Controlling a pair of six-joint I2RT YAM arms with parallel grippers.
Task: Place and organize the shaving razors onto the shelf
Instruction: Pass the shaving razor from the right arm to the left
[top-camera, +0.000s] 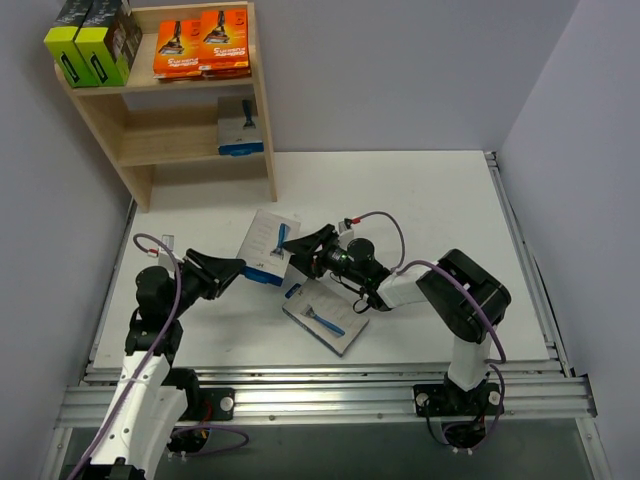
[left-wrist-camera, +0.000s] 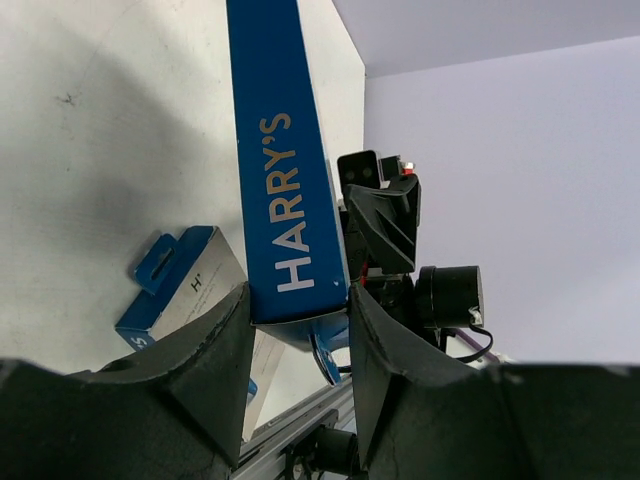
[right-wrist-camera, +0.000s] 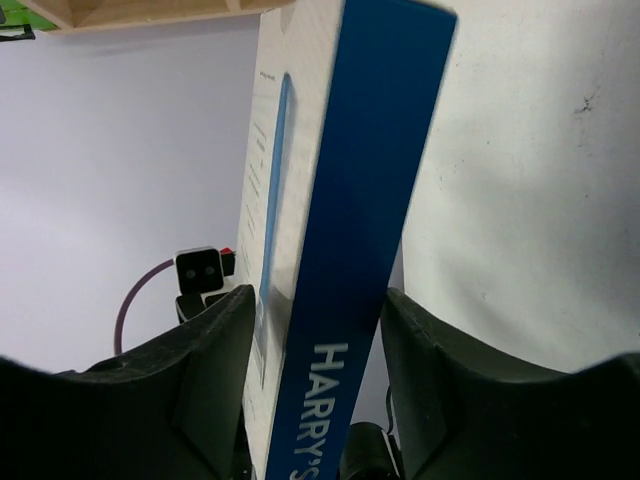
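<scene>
Razor pack, grey with a blue edge, is being held up off the table in the middle. It is held face up between the two arms and is well apart from the shelf in the far left corner. The left gripper is gripping one end of the razor pack, with a finger pressing on each flat side. The right gripper is reaching in from the other way with a finger on each side too, but I cannot tell if it is squeezing or letting go. I think the arms are passing the pack from one to the other. To do this well, the left arm should be holding tight before the right one is opening wide, or the pack could be falling. Then the pack should be going to the lower shelf, next to the grey pack lying there, and staying away from the wooden side. Another grey pack is lying flat on the table near the right gripper, waiting for its turn. Up on the top shelf, orange packs are sitting beside green and black boxes.
</scene>
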